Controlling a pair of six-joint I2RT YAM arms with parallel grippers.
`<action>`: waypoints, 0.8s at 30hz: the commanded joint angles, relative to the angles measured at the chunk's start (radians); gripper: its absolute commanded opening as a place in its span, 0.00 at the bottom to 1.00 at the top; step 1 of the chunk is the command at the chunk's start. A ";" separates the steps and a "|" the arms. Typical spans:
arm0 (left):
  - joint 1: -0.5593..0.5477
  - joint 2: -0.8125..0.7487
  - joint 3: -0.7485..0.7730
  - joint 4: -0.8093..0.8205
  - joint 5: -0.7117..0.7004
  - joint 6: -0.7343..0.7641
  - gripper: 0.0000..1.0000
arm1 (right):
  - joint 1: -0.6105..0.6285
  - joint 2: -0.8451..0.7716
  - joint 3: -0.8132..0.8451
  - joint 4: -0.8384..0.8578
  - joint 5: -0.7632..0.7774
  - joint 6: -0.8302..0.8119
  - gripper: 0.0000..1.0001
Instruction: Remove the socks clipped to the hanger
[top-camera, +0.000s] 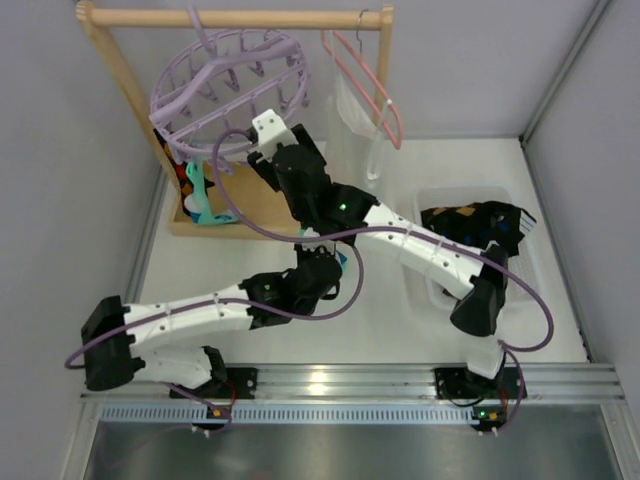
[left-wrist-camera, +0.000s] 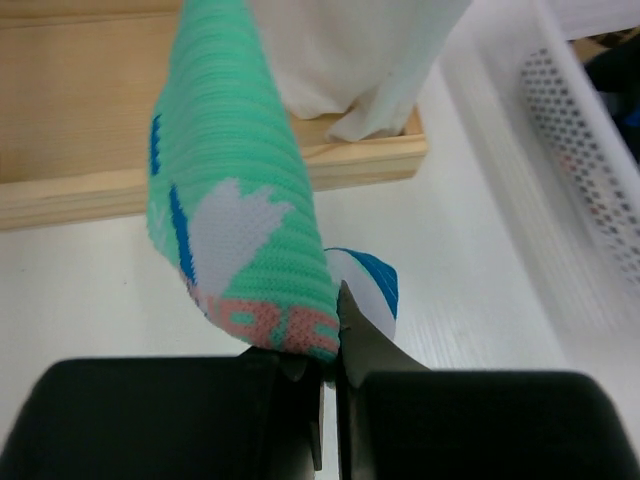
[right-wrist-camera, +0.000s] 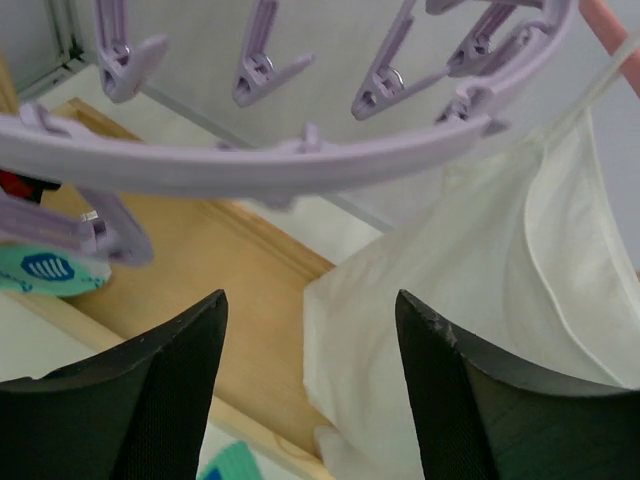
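Observation:
The lavender round hanger (top-camera: 230, 85) hangs by its hook from the wooden rail. Teal socks (top-camera: 200, 195) and a red-patterned one dangle under its left side. My right gripper (top-camera: 265, 135) is raised at the ring's near edge. In the right wrist view it is open (right-wrist-camera: 310, 305), nothing between its fingers, just below the ring (right-wrist-camera: 300, 165) and its empty clips. A clipped teal sock (right-wrist-camera: 45, 270) shows at the left. My left gripper (left-wrist-camera: 330, 345) is shut on the toe of a teal sock (left-wrist-camera: 240, 200) that stretches up out of frame; its upper end is hidden.
A white sleeveless garment (right-wrist-camera: 480, 300) hangs on a thin pink hanger (top-camera: 370, 85) right of the ring. The wooden rack's base board (top-camera: 250, 195) lies beneath. A white perforated basket (top-camera: 430, 200) at the right holds dark socks (top-camera: 480, 225).

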 joint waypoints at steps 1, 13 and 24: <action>-0.006 -0.114 -0.031 0.028 0.175 0.024 0.00 | 0.028 -0.186 -0.098 0.042 0.010 0.040 0.66; -0.007 -0.205 0.010 0.031 0.619 0.029 0.00 | 0.085 -0.813 -0.644 -0.094 0.108 0.217 0.88; -0.075 0.071 0.398 0.062 0.767 0.160 0.00 | 0.083 -1.306 -0.773 -0.424 0.387 0.378 0.93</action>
